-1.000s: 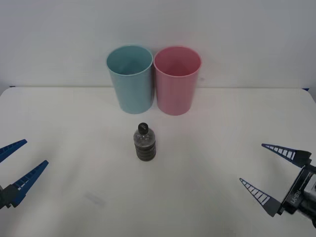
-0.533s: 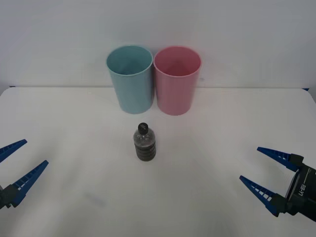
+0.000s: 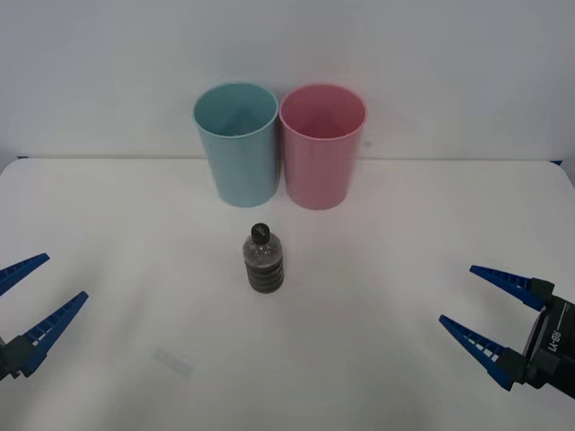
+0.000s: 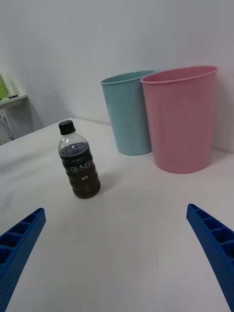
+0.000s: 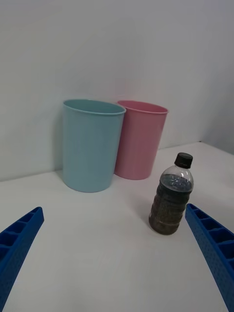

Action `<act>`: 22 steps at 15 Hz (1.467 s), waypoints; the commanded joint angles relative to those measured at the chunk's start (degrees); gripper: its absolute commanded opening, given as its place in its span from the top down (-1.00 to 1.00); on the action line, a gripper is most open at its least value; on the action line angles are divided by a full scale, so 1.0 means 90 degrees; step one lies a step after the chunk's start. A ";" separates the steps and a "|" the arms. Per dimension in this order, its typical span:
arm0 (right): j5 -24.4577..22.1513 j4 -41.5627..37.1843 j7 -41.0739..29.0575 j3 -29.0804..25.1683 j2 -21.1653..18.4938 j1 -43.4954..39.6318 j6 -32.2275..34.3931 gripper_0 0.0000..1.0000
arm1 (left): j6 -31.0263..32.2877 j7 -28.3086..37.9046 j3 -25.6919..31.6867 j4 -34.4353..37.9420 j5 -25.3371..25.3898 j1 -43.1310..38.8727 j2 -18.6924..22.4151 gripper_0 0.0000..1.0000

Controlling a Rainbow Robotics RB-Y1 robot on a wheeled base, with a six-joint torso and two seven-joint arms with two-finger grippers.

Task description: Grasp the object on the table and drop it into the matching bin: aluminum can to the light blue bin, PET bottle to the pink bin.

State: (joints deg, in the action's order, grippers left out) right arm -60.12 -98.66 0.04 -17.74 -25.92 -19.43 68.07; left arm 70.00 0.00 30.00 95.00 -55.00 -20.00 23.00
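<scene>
The PET bottle (image 3: 262, 260), clear with a black cap and a dark ribbed lower body, stands upright in the middle of the white table (image 3: 404, 233). Behind it, side by side against the wall, are the light blue bin (image 3: 236, 144) and, to its right, the pink bin (image 3: 322, 148). My left gripper (image 3: 66, 275) hovers open at the near left, far from the bottle. My right gripper (image 3: 456, 294) hovers open at the near right, also well clear. The right wrist view has the bottle (image 4: 80, 163) to the left of both bins. In the left wrist view the bottle (image 5: 171, 202) stands before both bins.
A plain white wall rises directly behind the bins. Bare tabletop lies on all sides of the bottle and between it and each gripper.
My right gripper has clearly turned and risen a little. The bottle, both bins and the left gripper have not moved.
</scene>
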 commanded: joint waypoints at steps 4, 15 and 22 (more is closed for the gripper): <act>-0.0244 0.0054 0.0122 0.0447 -0.0039 0.0196 0.0035 -1.00 | 0.0000 0.0000 0.0000 0.0000 0.0000 0.0000 0.0000 -1.00; -0.0898 0.1158 0.0464 0.1932 0.0273 0.1720 -0.0346 -1.00 | 0.0000 0.0000 0.0000 0.0000 0.0000 0.0000 0.0000 -1.00; -0.1113 0.1714 0.0669 0.2879 0.0410 0.2550 -0.1030 -1.00 | 0.0000 0.0000 0.0000 0.0000 0.0000 0.0000 0.0000 -1.00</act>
State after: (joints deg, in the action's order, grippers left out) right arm -69.67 -84.87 5.73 8.02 -22.58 2.26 58.57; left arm 70.00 0.00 30.00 95.00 -55.00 -20.00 23.00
